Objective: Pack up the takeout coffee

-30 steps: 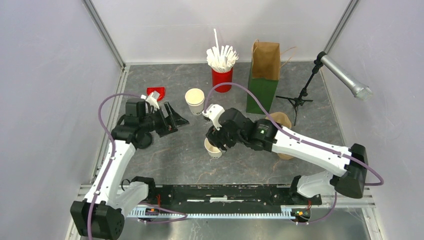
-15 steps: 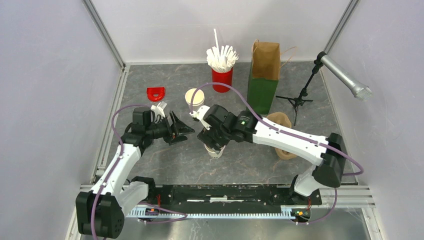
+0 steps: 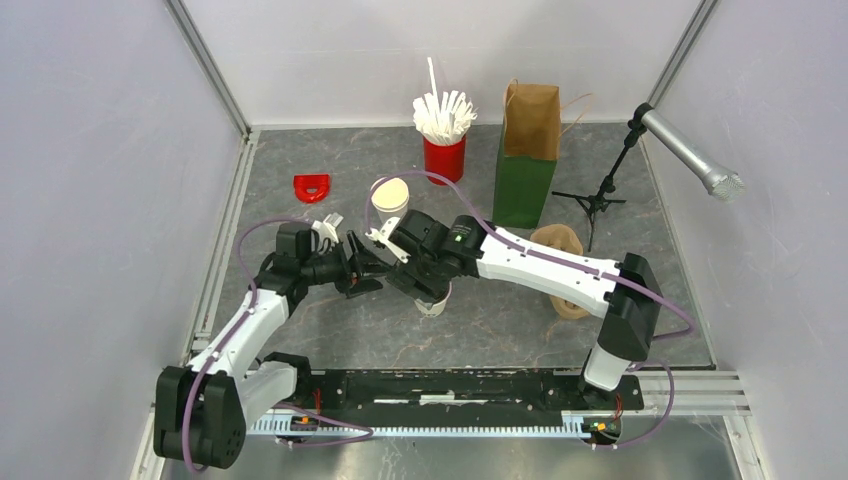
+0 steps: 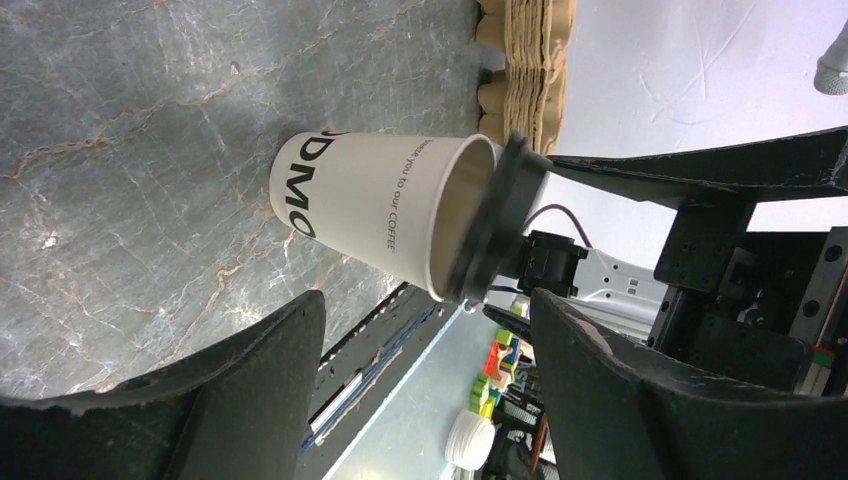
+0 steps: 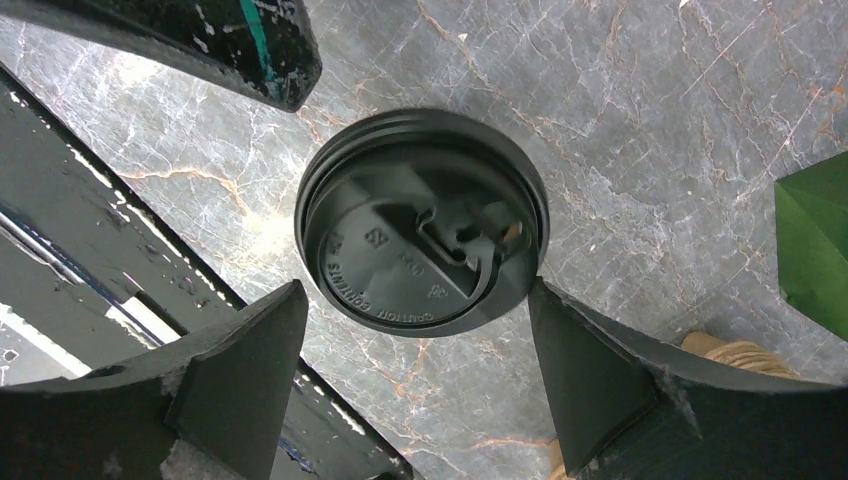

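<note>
Only left wrist shows lid (image 4: pixel 497 230) askew on cup (image 4: pixel 370 200).

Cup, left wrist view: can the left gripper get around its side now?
Probably yes: the cup stands just ahead of the open left gripper, its side bare; the right gripper holds only the lid.

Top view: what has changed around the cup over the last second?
The left end effector moved right and toward the near edge, beside the cup, open. The right arm's elbow swung left while the right end effector stayed over the cup, gripping the lid, tilted on the rim. Cup, straws and bag stayed put.
</note>
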Controlling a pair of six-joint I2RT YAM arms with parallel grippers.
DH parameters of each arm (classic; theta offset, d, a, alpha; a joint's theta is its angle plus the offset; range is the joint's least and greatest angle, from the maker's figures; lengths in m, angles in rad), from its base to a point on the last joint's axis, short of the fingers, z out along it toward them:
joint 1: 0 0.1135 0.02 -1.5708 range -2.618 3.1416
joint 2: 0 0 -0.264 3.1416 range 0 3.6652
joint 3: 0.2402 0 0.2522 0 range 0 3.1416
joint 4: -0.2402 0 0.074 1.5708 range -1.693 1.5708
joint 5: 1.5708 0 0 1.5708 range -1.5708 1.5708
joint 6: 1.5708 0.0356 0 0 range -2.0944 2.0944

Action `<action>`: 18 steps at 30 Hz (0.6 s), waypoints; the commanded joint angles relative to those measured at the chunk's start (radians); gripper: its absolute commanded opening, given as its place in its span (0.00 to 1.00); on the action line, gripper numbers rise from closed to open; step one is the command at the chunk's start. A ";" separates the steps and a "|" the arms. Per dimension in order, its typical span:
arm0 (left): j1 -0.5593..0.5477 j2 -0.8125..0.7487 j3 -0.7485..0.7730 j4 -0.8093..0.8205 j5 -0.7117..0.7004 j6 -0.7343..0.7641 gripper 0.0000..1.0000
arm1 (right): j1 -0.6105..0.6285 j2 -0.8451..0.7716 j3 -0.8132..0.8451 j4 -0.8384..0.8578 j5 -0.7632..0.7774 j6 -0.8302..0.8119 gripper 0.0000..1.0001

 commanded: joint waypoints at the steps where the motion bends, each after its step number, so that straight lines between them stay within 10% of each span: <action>1: -0.012 0.015 -0.006 0.079 0.014 -0.041 0.80 | 0.005 0.015 0.051 -0.025 0.002 -0.013 0.88; 18: -0.047 0.094 -0.005 0.116 -0.044 -0.033 0.78 | 0.005 -0.029 0.019 0.004 -0.007 -0.008 0.85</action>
